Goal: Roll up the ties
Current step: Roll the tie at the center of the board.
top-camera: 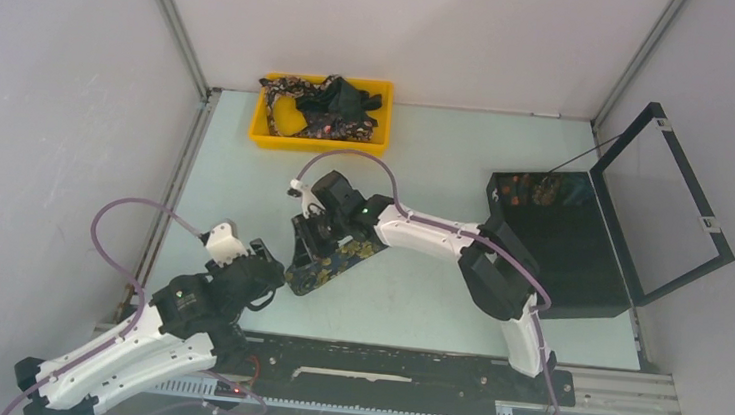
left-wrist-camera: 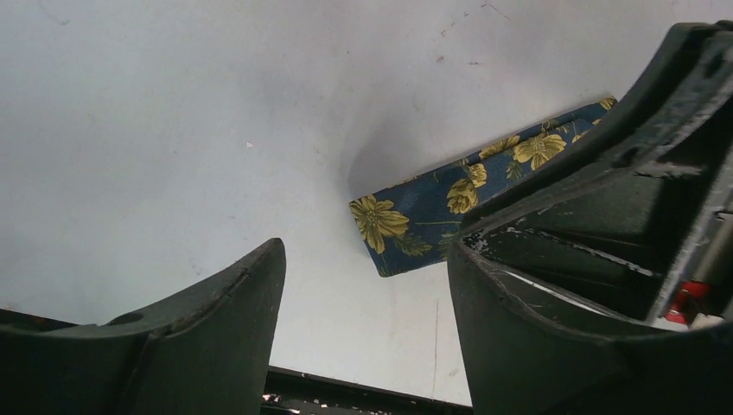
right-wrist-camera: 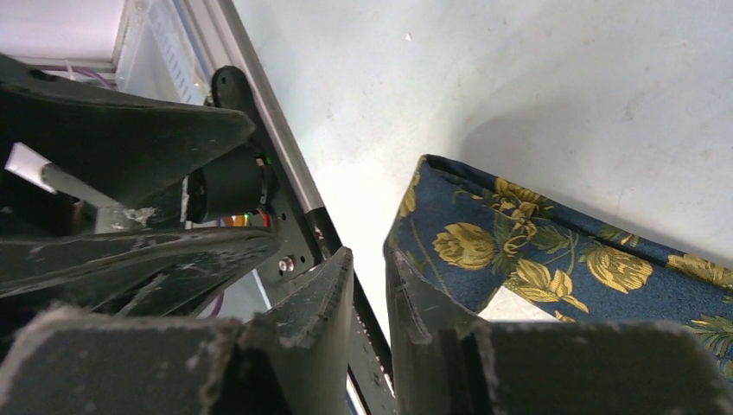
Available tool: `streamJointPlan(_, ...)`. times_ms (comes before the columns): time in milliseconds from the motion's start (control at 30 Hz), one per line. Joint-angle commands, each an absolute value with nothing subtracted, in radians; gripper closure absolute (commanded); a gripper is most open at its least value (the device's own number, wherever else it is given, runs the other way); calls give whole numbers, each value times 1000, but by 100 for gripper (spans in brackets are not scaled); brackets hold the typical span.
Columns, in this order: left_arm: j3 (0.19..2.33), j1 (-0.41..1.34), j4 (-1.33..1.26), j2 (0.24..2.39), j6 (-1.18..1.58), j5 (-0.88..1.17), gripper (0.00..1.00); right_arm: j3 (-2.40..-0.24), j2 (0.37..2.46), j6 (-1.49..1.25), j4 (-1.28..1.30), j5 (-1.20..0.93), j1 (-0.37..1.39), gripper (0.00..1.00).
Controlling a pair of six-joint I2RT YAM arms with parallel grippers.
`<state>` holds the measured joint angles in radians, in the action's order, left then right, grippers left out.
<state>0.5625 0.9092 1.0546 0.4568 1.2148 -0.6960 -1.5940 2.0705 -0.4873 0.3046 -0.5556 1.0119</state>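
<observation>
The tie (top-camera: 339, 257) lies mid-table; right gripper (right-wrist-camera: 370, 259), nearly closed, hovers above its folded end; left gripper (left-wrist-camera: 363, 259) gapes wide at the near end, ready to pinch

A pale green table (top-camera: 448, 154) sits boxed in by plain grey-white walls (top-camera: 410, 21) behind it and on both its sides. Aluminium posts (top-camera: 175, 20) stand at its far corners. Soft, even light leaves faint shadows on it.
</observation>
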Motion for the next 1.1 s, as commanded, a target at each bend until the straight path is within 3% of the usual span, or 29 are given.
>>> streamJointPlan(0, 555, 904, 1057, 460, 1241, -721, 26, -1639, 2099, -499, 308, -552, 1009, 77)
streamJointPlan(600, 507, 904, 962, 471, 1214, -676, 26, -1500, 2099, -505, 234, -552, 969, 79)
streamJointPlan(1067, 367, 808, 685, 466, 1151, -491, 25, -1413, 2108, -508, 157, -571, 938, 80)
